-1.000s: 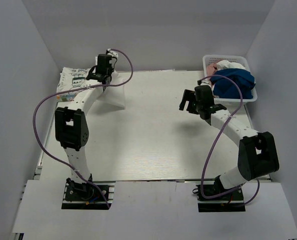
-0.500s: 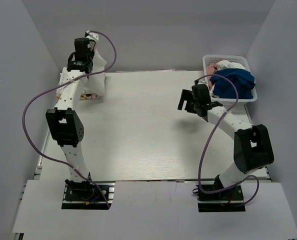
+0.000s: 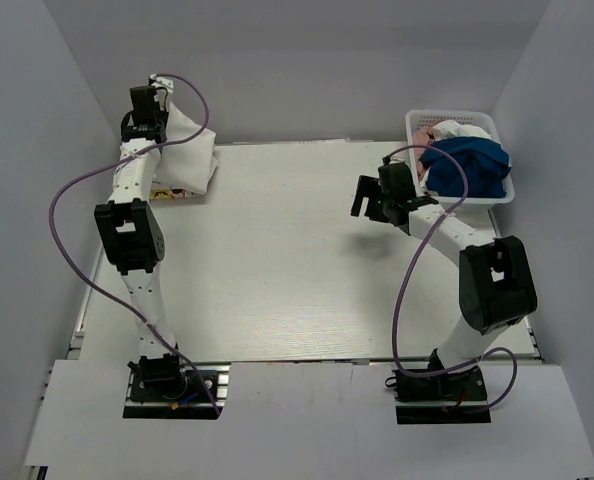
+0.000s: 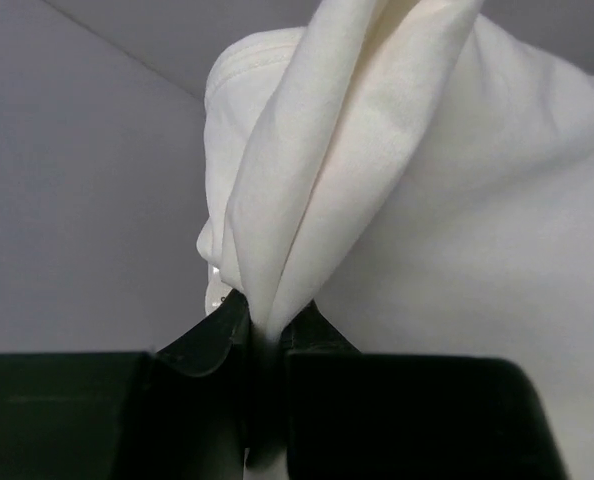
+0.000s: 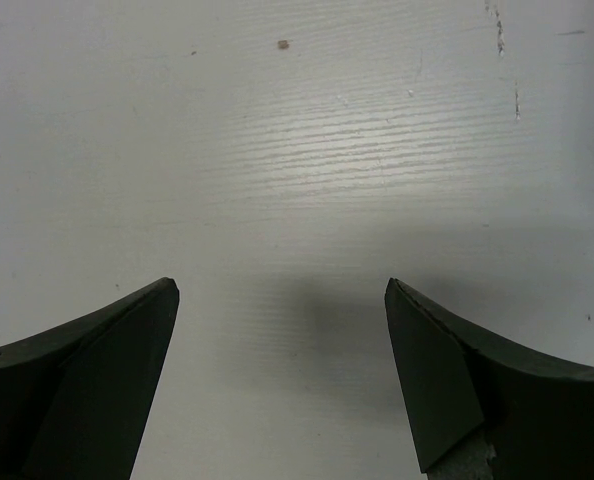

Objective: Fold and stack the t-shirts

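Top external view: the left fingers (image 4: 242, 330) are clamped on a white tee (image 3: 192, 150), bunched far across the counter (image 3: 297, 270) from the basket (image 3: 415, 120). The right fingers (image 3: 367, 200), spread wide and empty, hover just beside the basket, the nearer arm to its blue tee (image 3: 467, 165).

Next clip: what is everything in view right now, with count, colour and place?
white t-shirt: 1, white, hanging from left tool, far left corner of table
printed cloth: 1, white with print, flat beneath it, mostly hidden
blue t-shirt: 1, royal blue, heaped in basket
pale cloth: count unclear, white and pinkish, also in basket
basket: 1, white, far right corner
table: 1, white
left tool: 1, black, shut on white t-shirt
right tool: 1, black, open, over bare table near basket
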